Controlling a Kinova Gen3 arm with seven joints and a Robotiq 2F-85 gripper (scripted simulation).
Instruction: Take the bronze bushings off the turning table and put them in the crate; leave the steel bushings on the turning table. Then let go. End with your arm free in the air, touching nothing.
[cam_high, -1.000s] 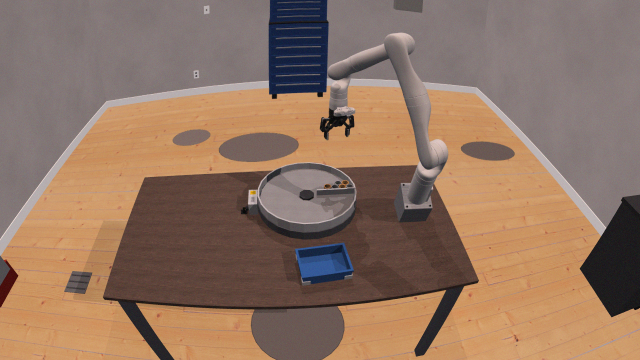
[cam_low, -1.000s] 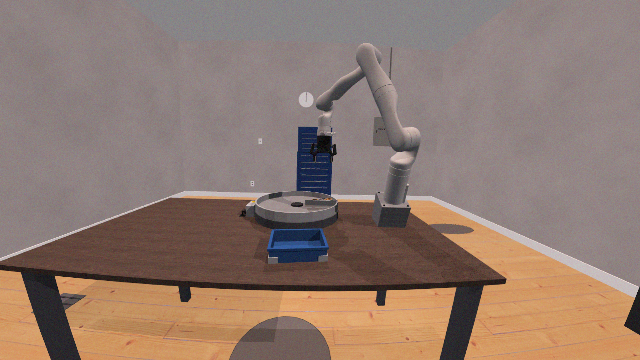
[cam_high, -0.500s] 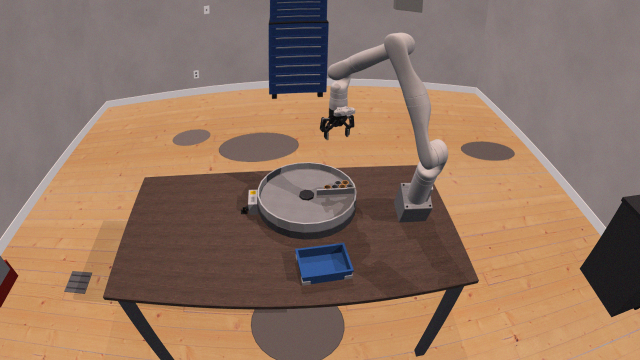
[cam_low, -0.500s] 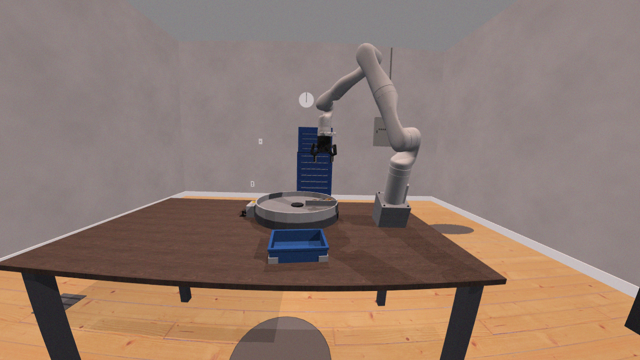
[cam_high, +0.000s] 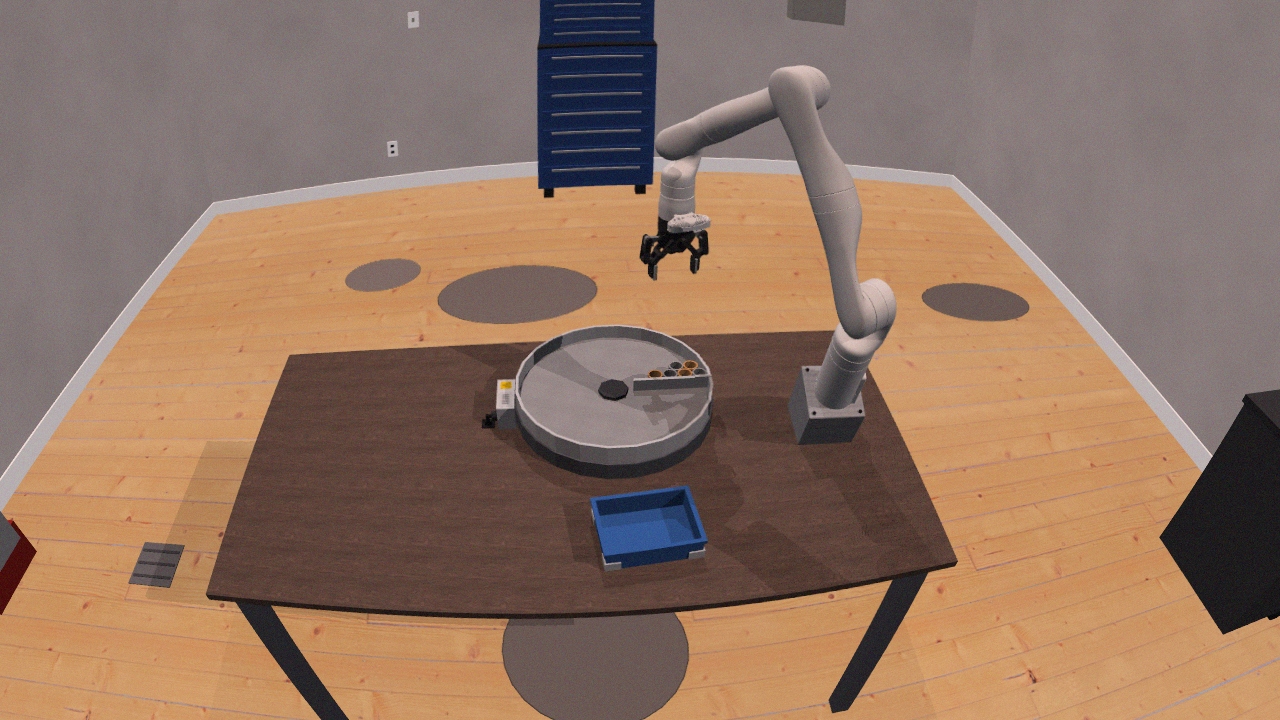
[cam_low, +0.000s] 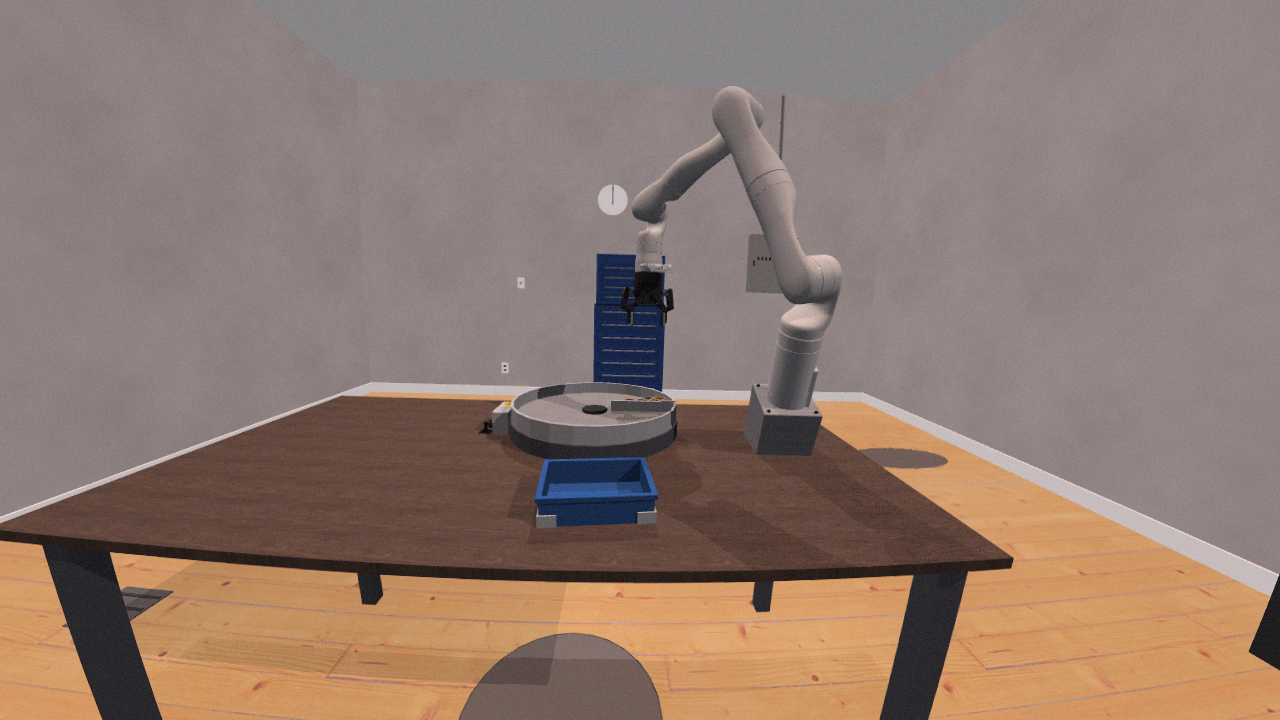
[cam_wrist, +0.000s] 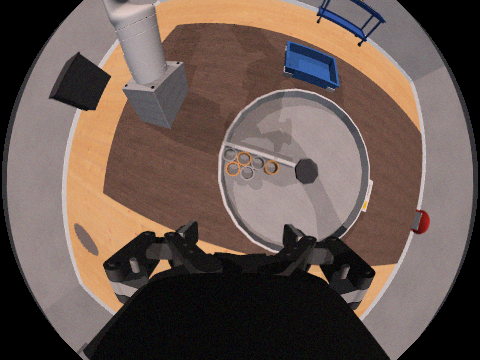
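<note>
My gripper (cam_high: 674, 269) (cam_low: 647, 318) (cam_wrist: 240, 233) is open and empty, high above the back of the grey turning table (cam_high: 572, 411) (cam_low: 590, 438) (cam_wrist: 330, 125). In the wrist view, three bronze bushings stand against or near the divider bar: one bronze bushing (cam_wrist: 244, 153) beside the bar, another bronze bushing (cam_wrist: 271, 173) nearest the hub, and a third bronze bushing (cam_wrist: 233, 175) near the rim. Among them are three steel bushings, one steel bushing (cam_wrist: 230, 148) in the corner of bar and rim. The blue crate (cam_high: 653, 550) (cam_low: 595, 510) (cam_wrist: 312, 65) is empty.
The divider bar (cam_high: 671, 384) (cam_low: 640, 406) (cam_wrist: 260, 155) runs from the dark hub (cam_high: 613, 389) (cam_wrist: 306, 171) to the raised rim. A small white box (cam_high: 504, 407) sits left of the turning table. The arm's base (cam_high: 825, 420) (cam_low: 783, 429) (cam_wrist: 162, 102) stands to the right in the top and exterior views.
</note>
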